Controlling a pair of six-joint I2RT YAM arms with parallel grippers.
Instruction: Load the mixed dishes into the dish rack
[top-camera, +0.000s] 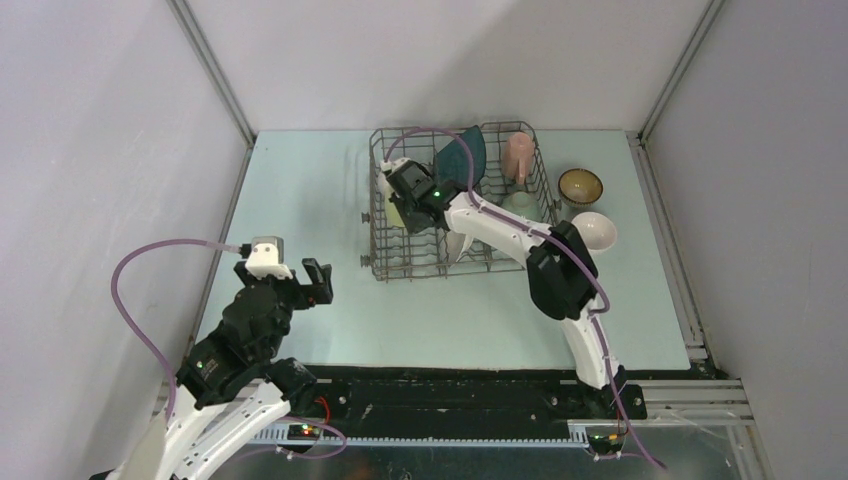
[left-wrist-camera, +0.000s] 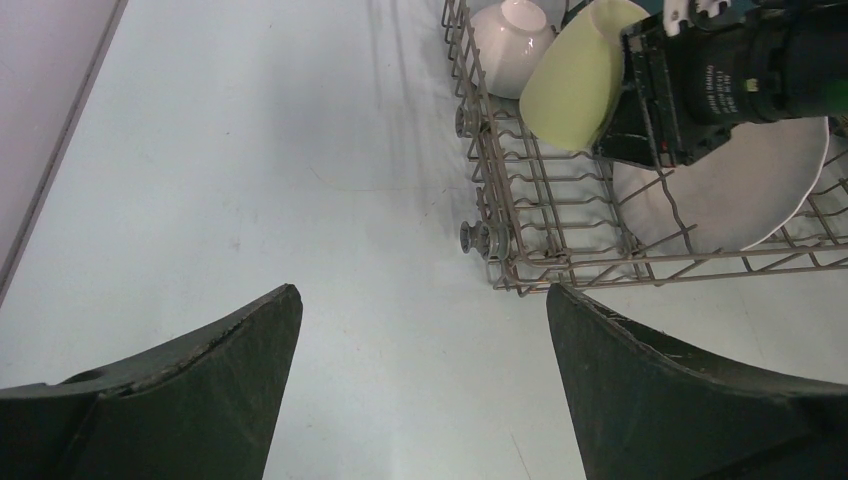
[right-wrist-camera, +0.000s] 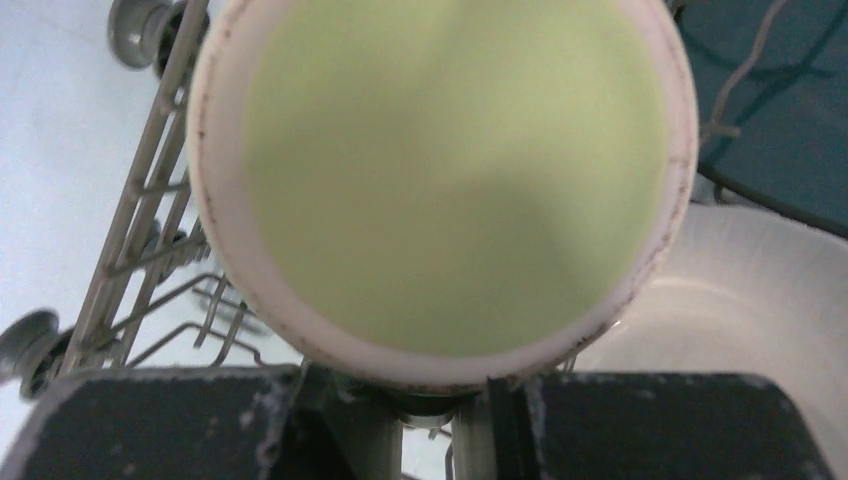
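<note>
top view / table: pale blue-green sheet across mid frame; dark base strip along the bottom edge.
top view / room: plain grey-white walls at left, top and right, with metal rails in the corners.
top view / dish rack: upper centre, sitting on the table. dark teal square plate and pink mug stand in its top part.
top view / outside rack: brown bowl and white bowl on the table just right of it.
top view / arms: right gripper at the rack's left end. left gripper lower left, well apart from the rack.
left wrist / left gripper: released, fingers spread wide over bare table. Rack in the upper right, white round plate leaning inside it.
right wrist / right gripper: clenched on the rim of the pale green bowl, which is tipped on edge and fills the frame. Rack wires at left. Can't tell if it rests on the tines.
</note>
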